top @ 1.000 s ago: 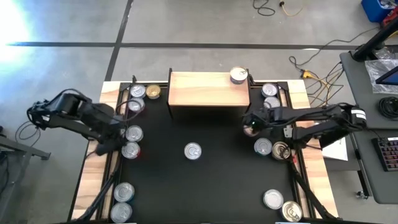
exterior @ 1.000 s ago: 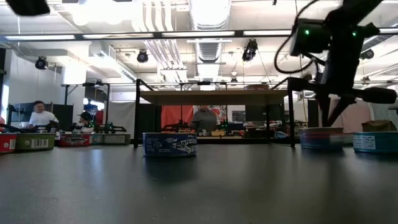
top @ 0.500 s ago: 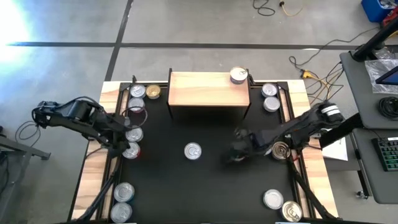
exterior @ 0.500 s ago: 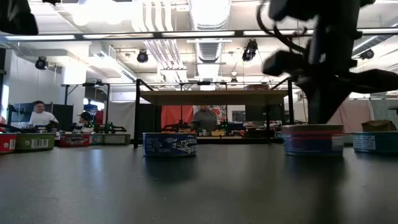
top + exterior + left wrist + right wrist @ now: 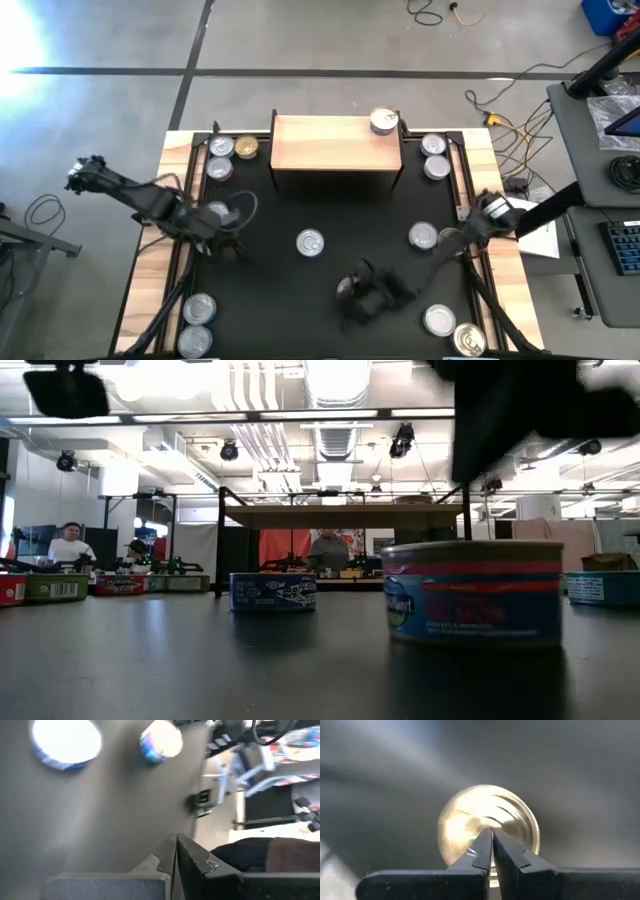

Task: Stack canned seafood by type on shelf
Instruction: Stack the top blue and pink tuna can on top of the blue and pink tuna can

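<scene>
The shelf (image 5: 337, 143) stands at the mat's far middle, with one tin (image 5: 383, 121) on its far right corner. A red-and-blue tin (image 5: 472, 595) of canned seafood stands on the mat near the front. My right gripper (image 5: 355, 292) is shut just over the tin's shiny top (image 5: 470, 810). Another tin (image 5: 310, 242) sits alone mid-mat. My left gripper (image 5: 228, 245) is shut over bare mat at the left, beside a tin (image 5: 216, 211), and nothing is between its fingers (image 5: 176, 845). My right gripper's shut fingertips (image 5: 485, 845) are at the tin's top, near its middle (image 5: 490, 822), coming steeply from above. The tips hide the exact spot where they meet it. The tin stands flat on the mat, upright.
More tins stand at the far left (image 5: 220, 147), near left (image 5: 198, 308), far right (image 5: 433, 145), right (image 5: 423, 236) and near right (image 5: 438, 320). Wooden strips (image 5: 150, 270) border the black mat. People sit in the room behind (image 5: 68, 545).
My right gripper has swept from beside the shelf's right end toward the near edge and the mat's middle, rolling as it went. The red-and-blue tin has slid with it across the mat toward the near edge. My left gripper has moved a little toward mid-mat and sunk.
</scene>
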Robot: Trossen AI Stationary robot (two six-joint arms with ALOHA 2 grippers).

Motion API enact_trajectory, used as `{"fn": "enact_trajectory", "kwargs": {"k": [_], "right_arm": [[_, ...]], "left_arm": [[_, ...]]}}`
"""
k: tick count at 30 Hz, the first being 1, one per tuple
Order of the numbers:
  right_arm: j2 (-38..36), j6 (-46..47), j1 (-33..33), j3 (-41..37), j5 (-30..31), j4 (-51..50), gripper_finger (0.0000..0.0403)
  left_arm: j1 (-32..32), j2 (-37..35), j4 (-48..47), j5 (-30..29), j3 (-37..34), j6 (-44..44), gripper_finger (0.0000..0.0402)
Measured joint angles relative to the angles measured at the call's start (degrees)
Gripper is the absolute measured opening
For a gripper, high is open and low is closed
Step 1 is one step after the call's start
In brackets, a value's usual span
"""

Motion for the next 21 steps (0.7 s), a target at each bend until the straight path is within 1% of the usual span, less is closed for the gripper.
{"fn": "enact_trajectory", "kwargs": {"k": [2,3,6,9,10,12,15,18,21], "right_arm": [[-0.5,-0.2,3.7,2.3,4.6,-0.3,0.0009],[-0.6,-0.8,5.4,2.8,5.3,-0.6,0.0009],[-0.5,-3.6,9.8,3.2,4.9,-0.9,0.0009],[0.3,-2.6,13.0,3.2,5.1,-0.7,0.0010],[0.8,-0.5,13.6,3.2,4.5,-0.8,0.0011],[2.0,3.2,13.8,3.2,1.0,-0.7,0.0019],[4.2,6.4,13.5,3.1,-2.8,-0.5,0.0045],[6.9,9.9,12.5,3.2,-3.2,-0.6,0.0076],[9.2,11.0,10.8,3.1,-3.9,-0.5,0.0102]], "left_arm": [[-1.3,2.7,6.4,-2.7,-0.8,1.9,0.0000],[-1.7,4.2,9.4,-4.5,-1.0,2.9,0.0000],[-1.8,9.0,18.4,-9.4,-1.0,5.4,0.0000],[-1.5,14.4,25.6,-9.8,0.2,10.2,0.0000],[-1.5,16.3,26.4,-9.8,1.0,11.8,0.0000],[-1.5,20.0,26.2,-9.8,2.6,14.7,0.0000],[-1.2,25.9,25.5,-10.5,4.5,17.9,0.0000],[-0.5,32.1,25.2,-12.8,5.8,17.7,0.0000],[-0.1,37.7,26.8,-12.2,7.5,15.4,0.0000]]}}
